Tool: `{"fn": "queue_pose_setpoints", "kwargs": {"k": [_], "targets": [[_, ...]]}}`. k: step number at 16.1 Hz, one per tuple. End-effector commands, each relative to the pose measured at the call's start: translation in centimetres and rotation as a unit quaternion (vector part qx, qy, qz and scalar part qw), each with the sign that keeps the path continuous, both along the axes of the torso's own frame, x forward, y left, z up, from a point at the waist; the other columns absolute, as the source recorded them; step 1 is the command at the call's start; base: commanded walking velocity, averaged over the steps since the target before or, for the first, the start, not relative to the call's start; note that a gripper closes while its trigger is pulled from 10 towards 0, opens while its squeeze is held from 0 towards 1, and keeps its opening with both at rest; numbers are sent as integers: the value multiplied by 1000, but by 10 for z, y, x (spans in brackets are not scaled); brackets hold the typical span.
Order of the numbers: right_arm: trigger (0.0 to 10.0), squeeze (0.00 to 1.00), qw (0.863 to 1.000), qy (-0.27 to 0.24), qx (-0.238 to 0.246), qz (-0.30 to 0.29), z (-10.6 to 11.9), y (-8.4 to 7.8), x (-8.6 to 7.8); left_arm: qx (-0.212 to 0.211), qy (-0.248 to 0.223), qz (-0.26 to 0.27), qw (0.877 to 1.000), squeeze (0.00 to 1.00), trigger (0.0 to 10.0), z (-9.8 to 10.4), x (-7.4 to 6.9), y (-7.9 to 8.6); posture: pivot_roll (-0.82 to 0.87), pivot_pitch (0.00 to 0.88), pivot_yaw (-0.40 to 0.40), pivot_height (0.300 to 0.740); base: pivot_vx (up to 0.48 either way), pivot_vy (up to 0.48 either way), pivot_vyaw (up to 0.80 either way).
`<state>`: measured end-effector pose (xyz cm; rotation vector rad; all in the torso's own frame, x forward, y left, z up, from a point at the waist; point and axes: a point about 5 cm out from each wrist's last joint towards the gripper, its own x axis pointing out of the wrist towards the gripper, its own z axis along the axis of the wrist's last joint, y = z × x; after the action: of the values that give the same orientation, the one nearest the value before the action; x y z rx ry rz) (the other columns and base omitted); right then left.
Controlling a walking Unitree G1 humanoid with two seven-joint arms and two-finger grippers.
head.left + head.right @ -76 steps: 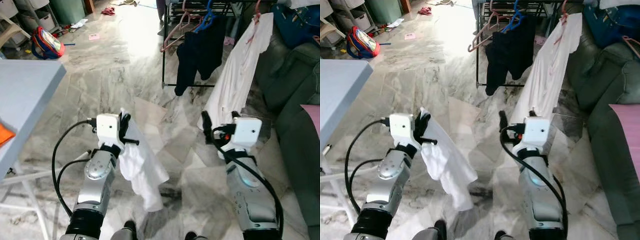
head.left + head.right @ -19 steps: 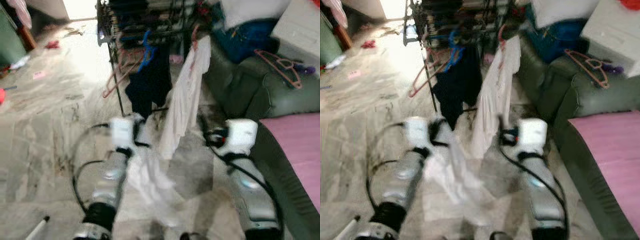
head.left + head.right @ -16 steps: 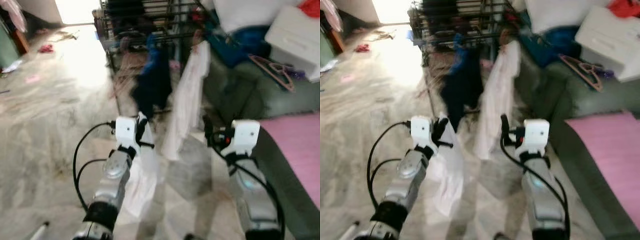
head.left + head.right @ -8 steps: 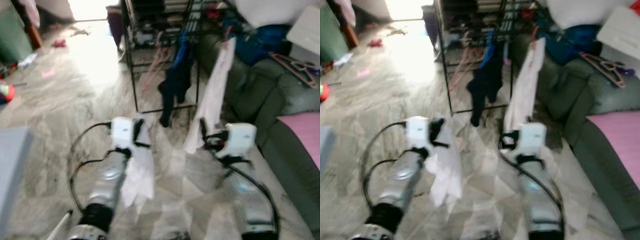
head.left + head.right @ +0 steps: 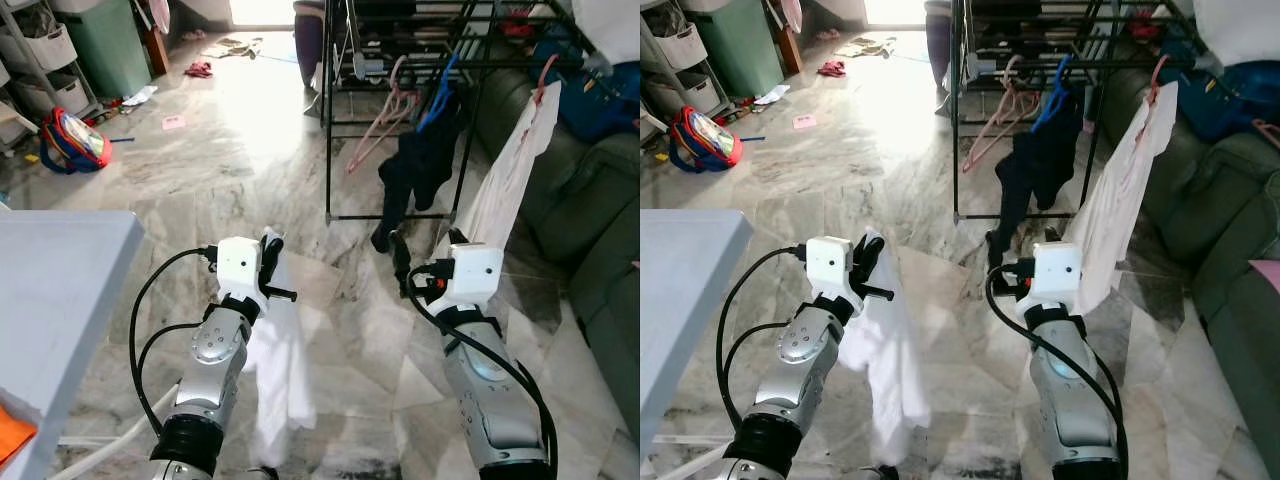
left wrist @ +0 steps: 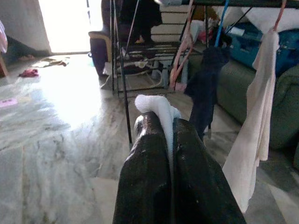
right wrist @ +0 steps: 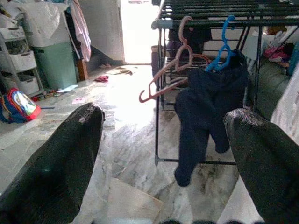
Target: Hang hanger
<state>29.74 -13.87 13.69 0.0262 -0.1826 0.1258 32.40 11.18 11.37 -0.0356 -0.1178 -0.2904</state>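
Picture has settled now after that blurred swing, and I've got the drying rack (image 5: 400, 60) square ahead of both arms again, about as far off as half a second ago, with the blue table (image 5: 60, 270) back in view on my left. So I've turned and steadied; that's the change, and it means I'm lined up for an approach rather than searching.

My left gripper (image 5: 268, 262) is clamped tight on the white garment (image 5: 278, 370), fingers together with a fold of cloth poking out beyond the tips (image 6: 161, 105); the rest hangs straight down below it toward the floor. I can't make out a hanger inside that cloth from here.

My right gripper (image 7: 163, 154) is spread wide and carrying nothing, pointing straight at the rack. Directly beyond it hang the pink hangers (image 7: 170, 70), empty, and just beside them the dark garment (image 7: 205, 107) on a blue hanger (image 7: 219, 51). Further to its right a white shirt (image 5: 510, 170) dangles off the rack's end.

I judge the rack is not within reach yet; I need to close in before anything gets hung.
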Motion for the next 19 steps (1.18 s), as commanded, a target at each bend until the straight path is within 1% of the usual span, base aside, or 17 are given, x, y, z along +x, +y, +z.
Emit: {"fn": "queue_pose_setpoints", "kwargs": {"k": [1, 8, 19], "targets": [[10000, 0, 1000, -2, -1, -4, 2, -2, -2, -11, -18, -10, 1000, 0, 10000, 8, -1, -2, 37, 164, 6, 740, 0, 0, 0], [10000, 0, 1000, -1, -3, -3, 2, -2, -3, -18, -22, -20, 999, 0, 10000, 11, -1, -6, 32, 169, 6, 740, 305, 0, 0], [10000, 0, 1000, 1, -1, -1, 1, -2, -3, -20, -20, -26, 999, 0, 10000, 12, -2, -8, 33, 171, 5, 740, 353, 0, 0]]}}
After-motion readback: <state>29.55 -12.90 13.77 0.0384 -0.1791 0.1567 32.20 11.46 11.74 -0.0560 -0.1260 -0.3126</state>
